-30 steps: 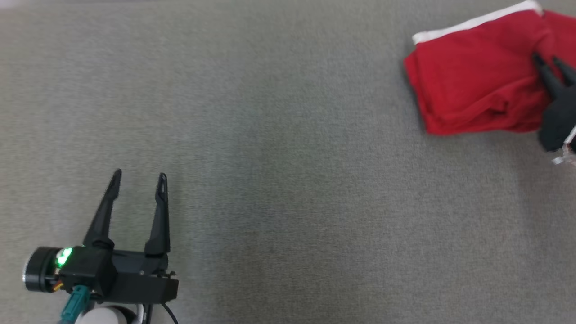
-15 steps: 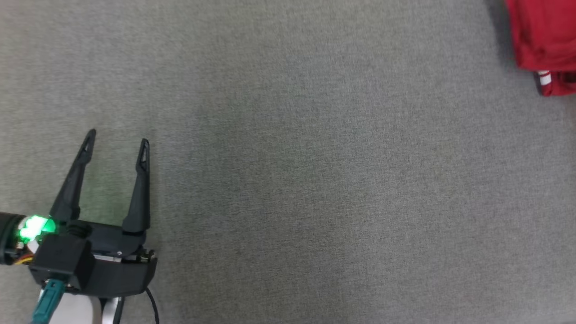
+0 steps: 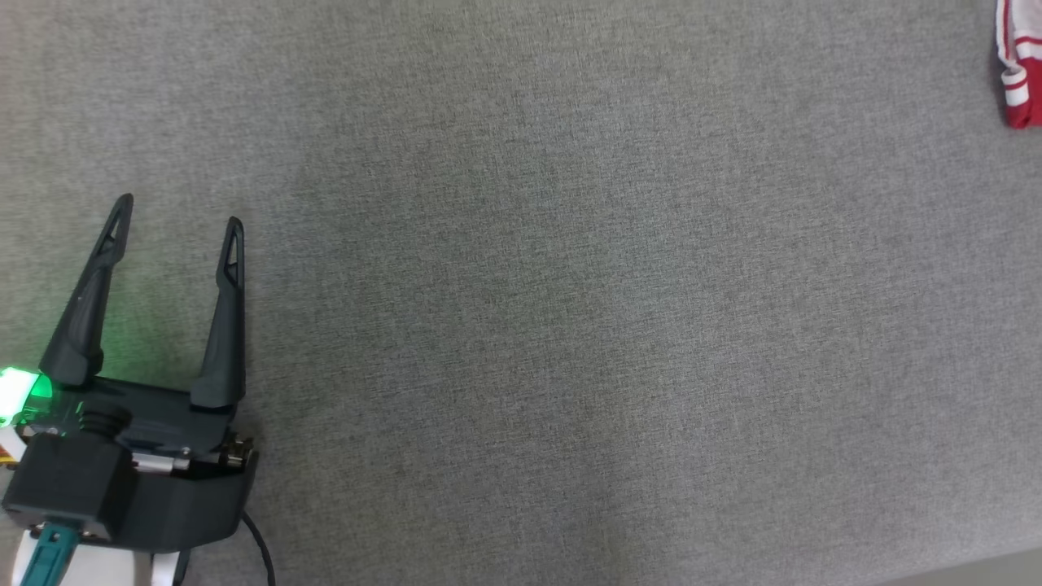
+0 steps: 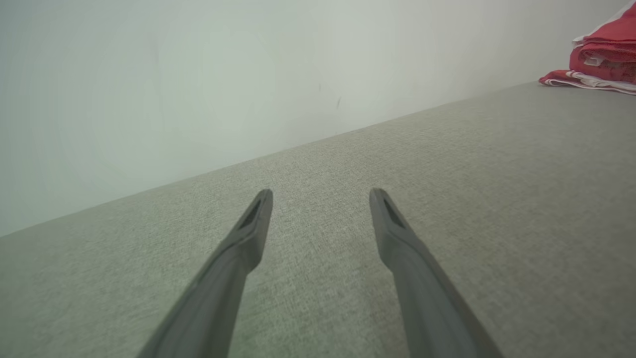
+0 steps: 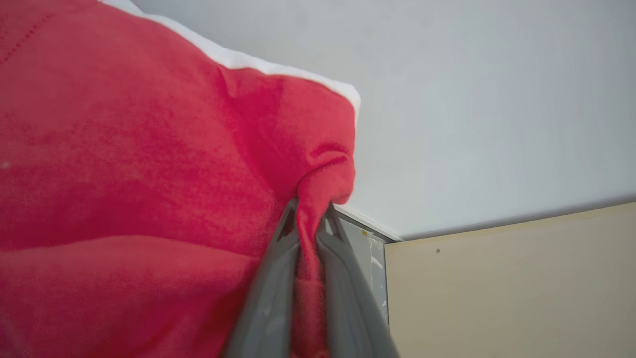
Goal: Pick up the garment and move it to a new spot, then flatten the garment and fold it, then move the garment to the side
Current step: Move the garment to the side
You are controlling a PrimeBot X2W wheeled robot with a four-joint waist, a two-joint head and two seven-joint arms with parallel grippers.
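Note:
The garment (image 5: 149, 174) is red with white trim. In the right wrist view my right gripper (image 5: 310, 214) is shut on a pinched fold of it, and the cloth bulges up and to the left of the fingers. In the head view a striped red and white edge of the garment (image 3: 1019, 77) shows at the top right corner. The left wrist view has the garment (image 4: 603, 62) bunched at the far right of the grey surface. My left gripper (image 3: 179, 210) stands open at the lower left, nothing between its fingers, and its fingertips (image 4: 320, 196) hover low over the fabric.
A grey fabric surface (image 3: 553, 309) spreads across the head view. A pale wall (image 4: 198, 74) rises behind it in the left wrist view. The right wrist view has a pale wall and a beige panel (image 5: 512, 288) at the lower right.
The head camera has swung, so the garment slid from the upper right almost out of frame. The left gripper shifted left and looks larger. Both grippers kept their states.

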